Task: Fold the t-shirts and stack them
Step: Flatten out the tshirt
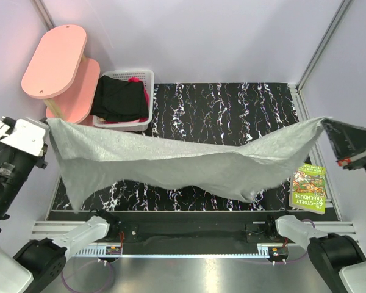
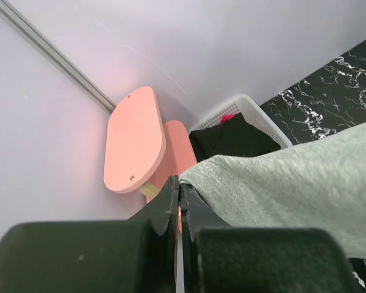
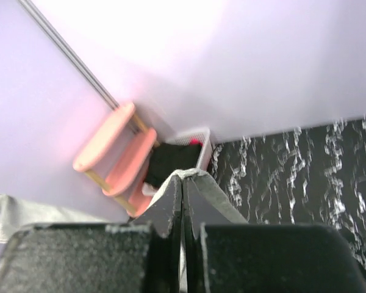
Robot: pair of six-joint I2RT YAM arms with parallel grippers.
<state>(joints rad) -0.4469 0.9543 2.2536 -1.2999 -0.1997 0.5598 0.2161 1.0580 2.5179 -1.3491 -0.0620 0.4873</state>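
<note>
The jaws of the left gripper (image 2: 179,184) are pressed fully together, and one corner of the light grey shirt (image 1: 183,160) is pinched between their tips. The jaws of the right gripper (image 3: 183,178) are closed in the same way, and the opposite corner of the same shirt is held between them. From one pair of jaws to the other the shirt is stretched in the air as a wide sheet. Its upper edge sags a little in the middle, and the rest hangs down below the jaws over the table (image 1: 232,104), which is black with white veins. Whether the lowest edge touches the table cannot be told. Below the right jaws a green book (image 1: 308,189) is laid flat at the table edge, near the hanging cloth. Beyond the left jaws a white basket (image 1: 149,75) is placed at the far corner of the table. The black garment (image 1: 117,97) is piled inside it, and a bit of magenta cloth (image 1: 135,80) is seen behind the black one. Beside the basket, nearer to the left jaws, a pink three-level stand (image 1: 55,58) is set against the wall.
</note>
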